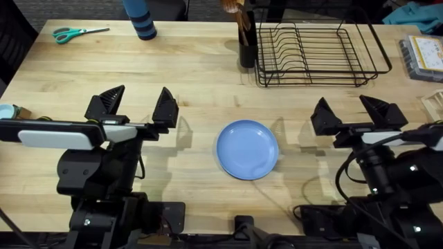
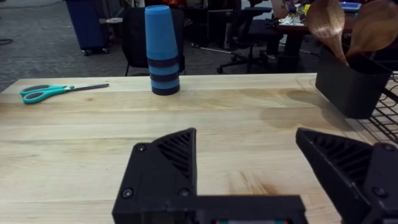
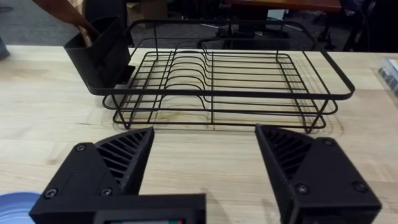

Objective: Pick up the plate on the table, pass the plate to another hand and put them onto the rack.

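Note:
A round light-blue plate (image 1: 248, 149) lies flat on the wooden table (image 1: 201, 69), near the front middle, between the two arms. Its edge shows in the right wrist view as the plate (image 3: 15, 206). My left gripper (image 1: 138, 104) hovers open to the plate's left, holding nothing. My right gripper (image 1: 350, 111) stands open to the plate's right, also holding nothing. The black wire rack (image 1: 315, 54) sits at the back right with nothing in its slots, straight ahead of the right gripper (image 3: 205, 155). The left gripper (image 2: 249, 155) faces bare tabletop.
A dark utensil holder (image 1: 247, 47) with wooden spoons stands against the rack's left side. A stack of blue cups (image 1: 142, 21) and teal scissors (image 1: 77, 32) lie at the back left. A clear box (image 1: 423, 57) sits at the right edge.

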You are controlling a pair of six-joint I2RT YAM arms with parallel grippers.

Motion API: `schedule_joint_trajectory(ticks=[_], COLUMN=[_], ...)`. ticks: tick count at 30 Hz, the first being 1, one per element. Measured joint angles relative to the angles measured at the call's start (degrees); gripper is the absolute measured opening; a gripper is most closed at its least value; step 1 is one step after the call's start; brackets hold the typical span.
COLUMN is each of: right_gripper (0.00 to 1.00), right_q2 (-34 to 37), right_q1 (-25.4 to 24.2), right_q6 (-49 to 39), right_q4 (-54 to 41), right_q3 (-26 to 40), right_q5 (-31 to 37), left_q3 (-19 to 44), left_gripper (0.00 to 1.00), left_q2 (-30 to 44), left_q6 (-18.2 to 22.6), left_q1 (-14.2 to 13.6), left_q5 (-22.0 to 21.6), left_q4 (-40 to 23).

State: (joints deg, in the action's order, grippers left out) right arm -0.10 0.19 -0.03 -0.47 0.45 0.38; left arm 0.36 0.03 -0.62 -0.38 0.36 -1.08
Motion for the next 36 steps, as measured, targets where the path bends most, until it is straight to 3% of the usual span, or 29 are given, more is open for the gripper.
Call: schedule_joint_trajectory(ticks=[20, 24, 31, 36], right_gripper=[0.998, 0.998, 0.997, 0.998], right_q2=[0.0, 0.0, 0.9, 5.1], right_q1=[0.0, 0.0, 0.0, 0.0], right_q6=[-0.7, -1.2, -1.5, -1.5], right_q4=[0.0, -1.0, -13.2, -17.0], right_q3=[0.0, 0.3, 8.6, 19.0], right_q5=[0.0, 0.0, 1.7, 2.2], left_q3=[0.0, 0.3, 7.7, 15.8], left_gripper=[0.993, 0.993, 0.994, 0.994], left_q2=[0.0, 0.0, 0.9, 7.5], left_q6=[0.0, 0.0, 1.6, 2.8], left_q1=[0.0, 0.0, 0.0, 0.0], left_q5=[0.5, 1.3, 1.6, 1.6], left_q4=[-0.1, -2.9, -12.3, -15.2])
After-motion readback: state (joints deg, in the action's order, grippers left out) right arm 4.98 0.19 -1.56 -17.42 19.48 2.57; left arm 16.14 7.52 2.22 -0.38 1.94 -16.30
